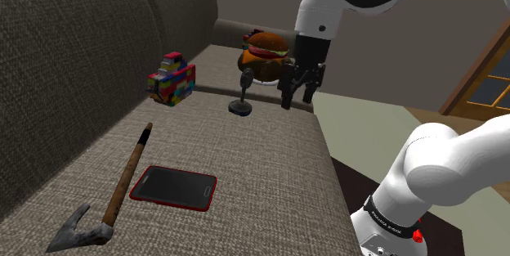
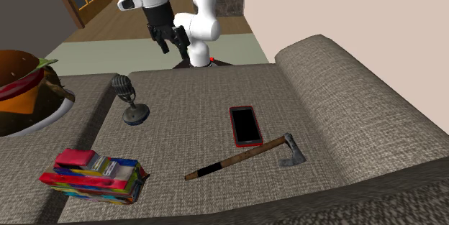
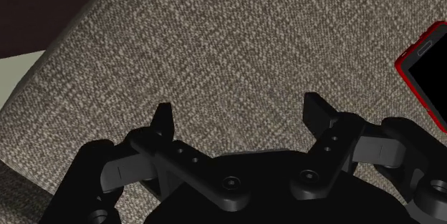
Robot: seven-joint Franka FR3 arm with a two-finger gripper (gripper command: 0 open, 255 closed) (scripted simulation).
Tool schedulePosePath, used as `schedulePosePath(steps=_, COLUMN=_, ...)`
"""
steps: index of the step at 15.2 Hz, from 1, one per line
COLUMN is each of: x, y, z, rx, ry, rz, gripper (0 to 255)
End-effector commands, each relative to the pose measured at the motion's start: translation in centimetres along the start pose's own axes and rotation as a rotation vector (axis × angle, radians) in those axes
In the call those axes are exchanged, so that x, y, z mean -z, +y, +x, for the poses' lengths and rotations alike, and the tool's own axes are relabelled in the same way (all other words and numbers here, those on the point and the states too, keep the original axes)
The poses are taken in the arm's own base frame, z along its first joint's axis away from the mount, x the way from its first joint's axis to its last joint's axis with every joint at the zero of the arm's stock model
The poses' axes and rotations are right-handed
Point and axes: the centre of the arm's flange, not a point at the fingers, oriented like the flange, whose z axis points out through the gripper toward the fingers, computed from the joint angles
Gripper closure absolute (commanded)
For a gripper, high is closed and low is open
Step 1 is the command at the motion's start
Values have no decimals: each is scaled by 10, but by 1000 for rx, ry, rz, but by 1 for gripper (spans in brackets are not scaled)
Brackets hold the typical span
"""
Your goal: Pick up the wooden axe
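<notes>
Nearest the shoulder camera lies the axe [image 1: 124, 182] [image 2: 241, 157], a brown wooden handle with a dark wrapped grip and a grey metal head, flat on the grey-brown woven sofa seat [image 1: 270, 172] [image 2: 187, 87]. Just beside its handle, on the shoulder view's right, lies a black slab phone with a red rim [image 1: 173, 187] [image 2: 245, 125] [image 3: 430, 72]. Farther along the seat stand a small grey microphone on a round base [image 1: 242, 91] [image 2: 129, 101], a many-coloured block toy [image 1: 172, 81] [image 2: 93, 177] and a big burger model [image 1: 266, 54] [image 2: 21, 90]. The all-black gripper [image 1: 296, 99] [image 2: 170, 44] [image 3: 238, 106] hovers over the seat's front edge near the microphone, well apart from the axe, its jaws spread with nothing between them
</notes>
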Motion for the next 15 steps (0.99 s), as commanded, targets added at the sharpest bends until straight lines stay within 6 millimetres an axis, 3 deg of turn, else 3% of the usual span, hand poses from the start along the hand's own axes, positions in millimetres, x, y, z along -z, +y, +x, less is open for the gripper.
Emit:
schedulePosePath(steps=1, x=-7, y=-26, z=7, rx=-45, ry=7, rz=0, gripper=0)
schedulePosePath(steps=8, x=-28, y=-113, z=33, rx=-188, ry=30, rz=-8, gripper=0)
schedulePosePath(steps=15, x=-49, y=-195, z=71, rx=-332, ry=53, rz=-16, gripper=0)
